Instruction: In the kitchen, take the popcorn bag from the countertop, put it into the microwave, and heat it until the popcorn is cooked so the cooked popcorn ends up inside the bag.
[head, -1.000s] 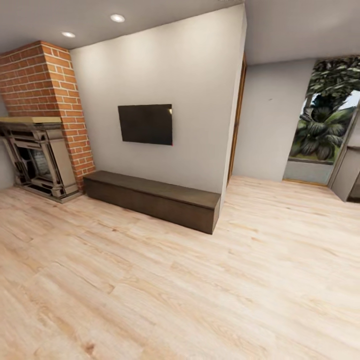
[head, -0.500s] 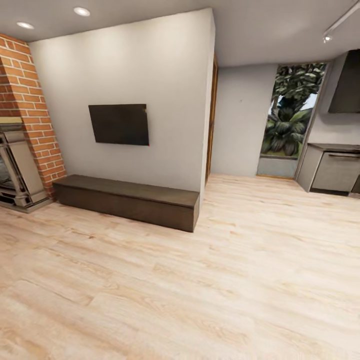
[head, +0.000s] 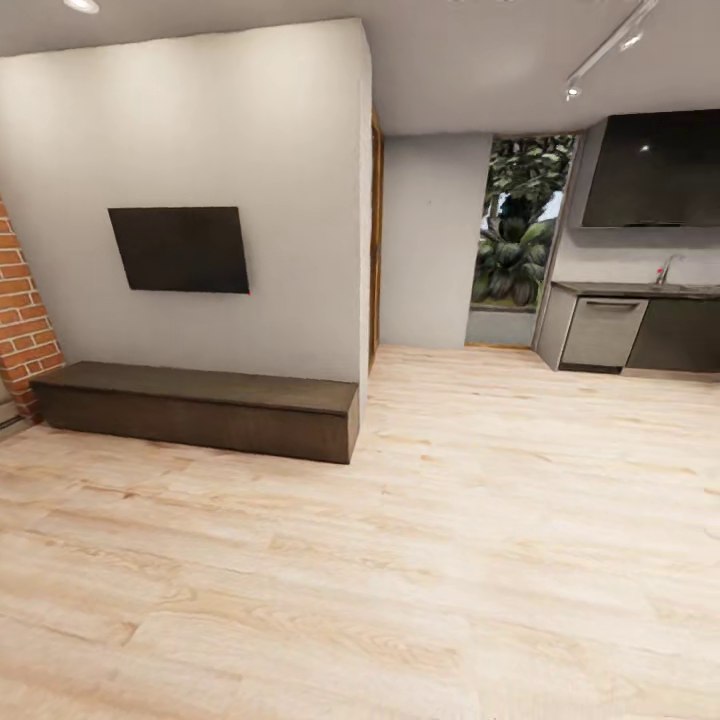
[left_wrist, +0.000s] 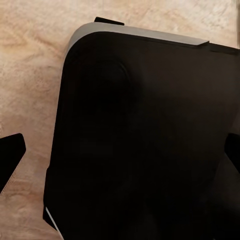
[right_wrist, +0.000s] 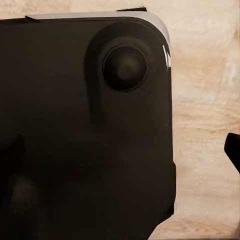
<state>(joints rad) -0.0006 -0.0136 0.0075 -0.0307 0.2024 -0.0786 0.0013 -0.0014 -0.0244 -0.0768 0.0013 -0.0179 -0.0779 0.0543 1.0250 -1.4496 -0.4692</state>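
From the head camera I look across a wide stretch of pale wood floor (head: 420, 560), open from my feet to the far walls. At left, a low dark bench (head: 200, 408) sits against a grey partition wall (head: 250, 150), beneath a wall-mounted black screen (head: 180, 249); a sliver of red brick (head: 22, 330) shows at the bench's left end. The partition ends in a sharp vertical corner, and past it the floor runs on through a broad gap toward a tall window (head: 520, 235) full of green foliage. To the right of the window stands the kitchen: the countertop (head: 640, 290), a thin dark slab serving as the table here, tops a pale grey appliance front (head: 603, 333) and a dark cabinet front (head: 683, 336), with a faucet (head: 665, 268) rising from it and a large dark panel (head: 655, 168) on the wall above. A ceiling track with spotlights (head: 600, 60) runs overhead. From this distance I cannot make out a popcorn bag or a microwave on that table. Both wrist cameras face down at the robot's dark base (left_wrist: 145, 140) over the wood floor; dark finger tips (left_wrist: 10, 155) show at the frame edges, but I cannot tell whether either gripper is spread or pressed together.
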